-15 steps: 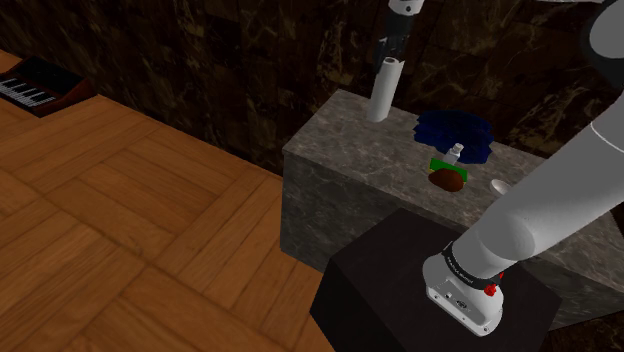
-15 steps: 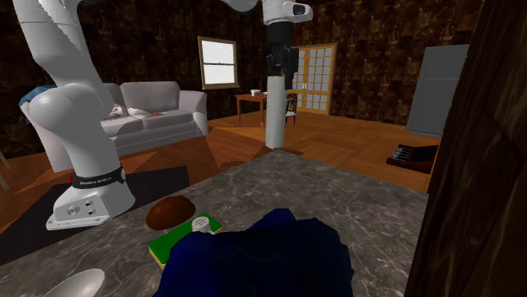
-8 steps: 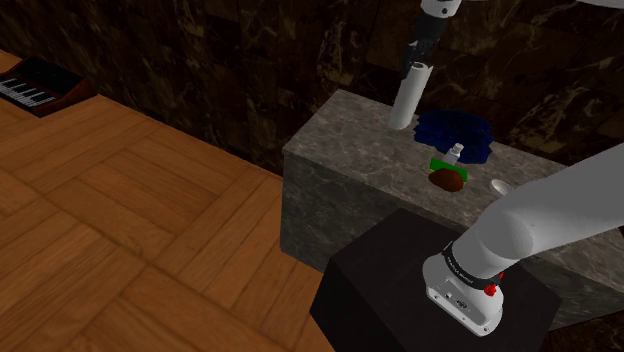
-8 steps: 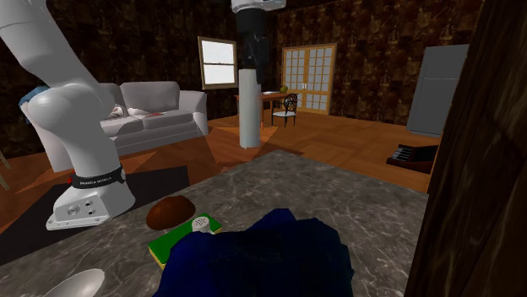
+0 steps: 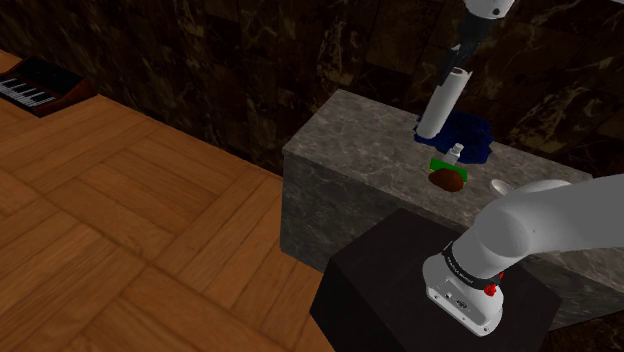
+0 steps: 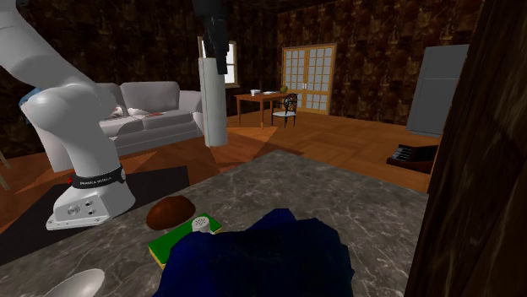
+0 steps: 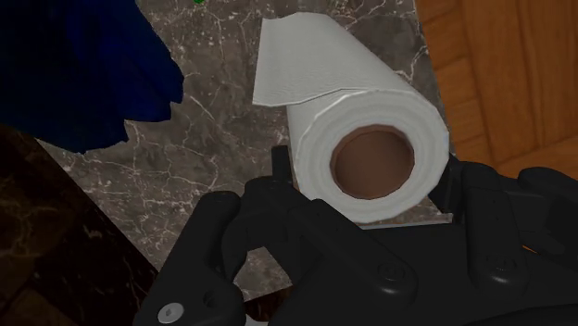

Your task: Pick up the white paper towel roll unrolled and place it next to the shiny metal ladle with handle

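My black gripper (image 5: 459, 62) is shut on the top end of a white paper towel roll (image 5: 441, 102), which hangs tilted above the grey stone counter (image 5: 340, 150), at the near edge of a dark blue cloth (image 5: 468, 135). In the wrist view the fingers (image 7: 278, 176) clasp the roll (image 7: 352, 102) around its brown core, and a loose sheet peels off its side. The second exterior view shows the gripper (image 6: 209, 51) holding the roll (image 6: 212, 101) clear of the counter. The ladle's pale bowl (image 5: 499, 186) lies further along the counter toward the shoulder view's right, also seen as a pale bowl (image 6: 78, 285).
A brown rounded object (image 5: 448, 180) sits beside, and a small white shaker (image 5: 456, 152) on, a green pad (image 6: 182, 238) between cloth and ladle. The black stand (image 5: 390, 280) is in front of the counter. A piano (image 5: 40, 85) stands on the wooden floor.
The arm has carried the roll toward the shoulder view's right, from the counter's far corner to the blue cloth's edge. The roll now tilts more.
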`<action>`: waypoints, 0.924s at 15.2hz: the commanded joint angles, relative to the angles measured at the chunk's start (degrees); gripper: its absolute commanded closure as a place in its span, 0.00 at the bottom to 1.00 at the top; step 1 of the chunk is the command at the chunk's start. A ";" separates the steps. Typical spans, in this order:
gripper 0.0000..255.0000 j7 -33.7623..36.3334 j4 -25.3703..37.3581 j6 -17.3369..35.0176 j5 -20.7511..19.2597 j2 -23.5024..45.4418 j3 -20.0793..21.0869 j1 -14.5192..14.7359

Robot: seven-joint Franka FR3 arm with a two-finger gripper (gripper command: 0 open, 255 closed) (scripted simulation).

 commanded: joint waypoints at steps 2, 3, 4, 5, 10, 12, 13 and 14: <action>1.00 -1.57 -2.17 -3.32 -1.21 -5.63 -0.69 -1.23; 1.00 -2.21 -2.82 -4.41 -1.66 -7.44 -1.02 -1.70; 1.00 -2.88 -3.40 -5.53 -2.13 -9.21 -1.35 -2.18; 1.00 -3.57 -3.90 -6.69 -2.60 -10.95 -1.69 -2.67; 1.00 -7.46 -5.32 -12.88 -5.17 -19.01 -3.62 -5.20; 1.00 -9.21 -5.38 -15.48 -6.30 -21.89 -4.49 -6.22; 1.00 -10.13 -5.30 -16.80 -6.90 -23.25 -4.95 -6.73; 1.00 -11.07 -5.15 -18.12 -7.51 -24.55 -5.42 -7.24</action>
